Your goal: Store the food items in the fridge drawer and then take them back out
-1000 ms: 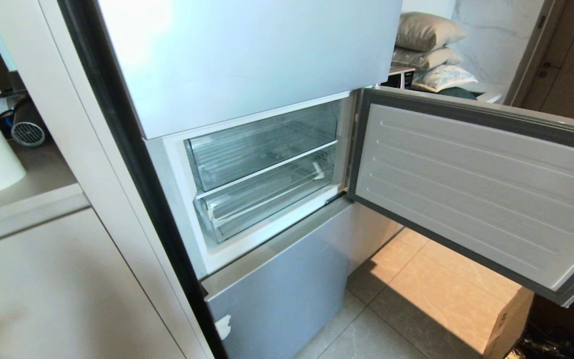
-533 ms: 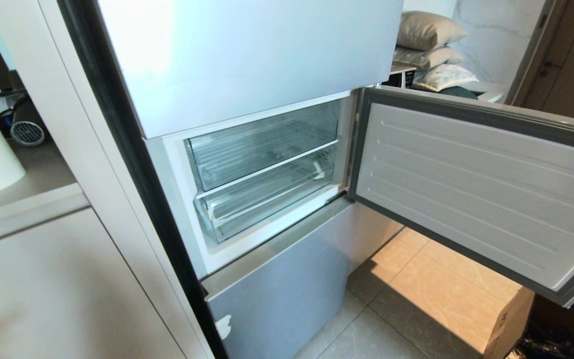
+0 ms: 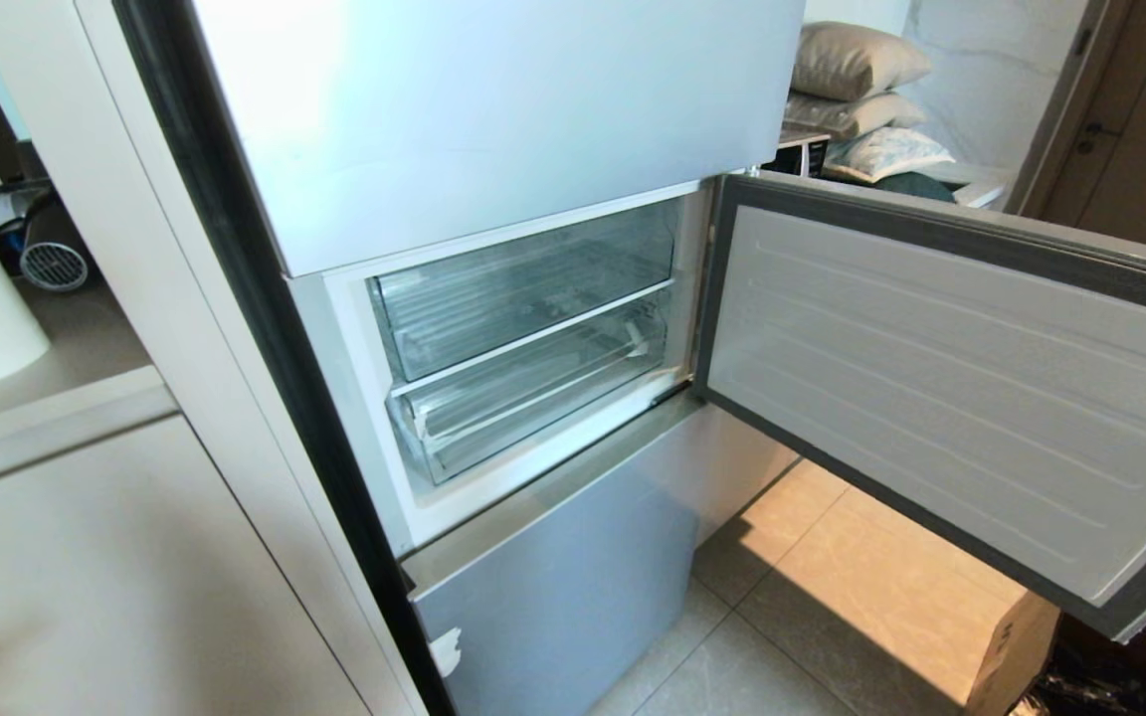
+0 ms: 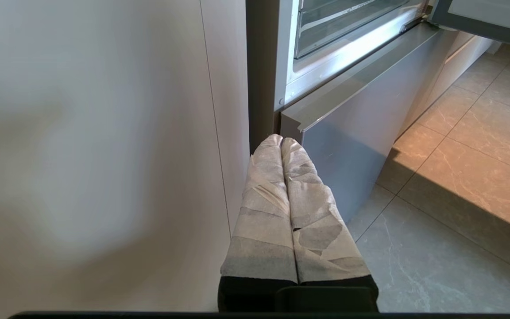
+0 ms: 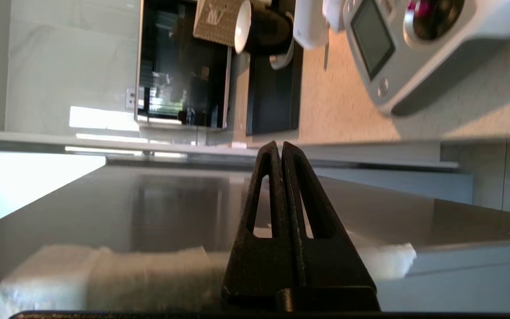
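The fridge drawer (image 3: pixel 523 288), clear plastic with a ribbed floor, sits pushed in and empty behind the open door.

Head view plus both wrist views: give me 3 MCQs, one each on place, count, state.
1. Where do the pillows lie?
A. on the floor tiles
B. beyond the open fridge door, upper right
C. inside the fridge

2. How many clear drawers show in the open compartment?
A. one
B. two
C. four

3. How do the fingers of the left gripper stand?
A. pressed together, holding nothing
B. wide open
C. shut on a pumpkin

Answers:
1 B, they are stacked behind the door's top edge.
2 B, an upper drawer and a lower drawer sit one above the other.
3 A, the taped fingers meet with no gap; the right gripper is shut too.
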### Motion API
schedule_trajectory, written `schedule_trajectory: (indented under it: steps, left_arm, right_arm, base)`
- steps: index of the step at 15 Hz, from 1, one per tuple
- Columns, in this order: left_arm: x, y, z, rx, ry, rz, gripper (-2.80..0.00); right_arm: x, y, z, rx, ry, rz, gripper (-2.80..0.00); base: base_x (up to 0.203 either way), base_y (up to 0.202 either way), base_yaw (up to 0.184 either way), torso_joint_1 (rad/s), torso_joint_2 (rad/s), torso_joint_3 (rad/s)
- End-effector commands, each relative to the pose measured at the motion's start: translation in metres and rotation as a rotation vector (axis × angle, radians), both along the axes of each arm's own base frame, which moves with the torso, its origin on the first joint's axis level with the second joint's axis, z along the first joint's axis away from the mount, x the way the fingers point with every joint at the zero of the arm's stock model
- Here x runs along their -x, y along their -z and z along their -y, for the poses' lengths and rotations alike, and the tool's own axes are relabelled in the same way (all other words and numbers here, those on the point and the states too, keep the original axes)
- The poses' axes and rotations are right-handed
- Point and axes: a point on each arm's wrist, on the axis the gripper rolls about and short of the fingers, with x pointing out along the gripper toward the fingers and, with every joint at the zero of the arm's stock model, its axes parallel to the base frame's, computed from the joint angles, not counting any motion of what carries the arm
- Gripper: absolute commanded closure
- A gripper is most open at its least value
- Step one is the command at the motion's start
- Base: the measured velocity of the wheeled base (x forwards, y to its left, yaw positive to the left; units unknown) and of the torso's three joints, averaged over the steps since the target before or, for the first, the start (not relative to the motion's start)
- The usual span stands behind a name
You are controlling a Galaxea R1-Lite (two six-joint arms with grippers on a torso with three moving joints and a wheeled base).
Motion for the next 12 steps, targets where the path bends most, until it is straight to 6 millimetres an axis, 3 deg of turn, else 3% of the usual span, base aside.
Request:
schedule_trajectory:
  steps: [1,4,8,10,12]
  left_arm:
    - [0.000,0.000,0.000,0.000,0.000,-0.002,0.00]
    - [0.000,0.000,0.000,0.000,0.000,-0.003,0.00]
    - [0.000,0.000,0.000,0.000,0.000,-0.002,0.00]
    - [0.000,0.000,0.000,0.000,0.000,-0.002,0.00]
    - [0.000,0.000,0.000,0.000,0.000,-0.002,0.00]
  right_arm:
    - [0.021,-0.024,-0.027,0.056,-0.003,0.043,0.00]
    - [0.046,-0.070,-0.058,0.187,0.002,0.144,0.00]
    - [0.047,-0.150,-0.058,0.211,0.003,0.321,0.00]
    - [0.042,-0.152,-0.048,0.140,0.025,0.326,0.00]
    - [0.037,-0.116,-0.034,0.096,0.111,0.251,0.00]
  base:
    - [0.000,0.000,0.000,0.000,0.00,0.000]
    - [0.000,0.000,0.000,0.000,0.00,0.000]
    - [0.000,0.000,0.000,0.000,0.00,0.000]
    - [0.000,0.000,0.000,0.000,0.00,0.000]
    - [0.000,0.000,0.000,0.000,0.00,0.000]
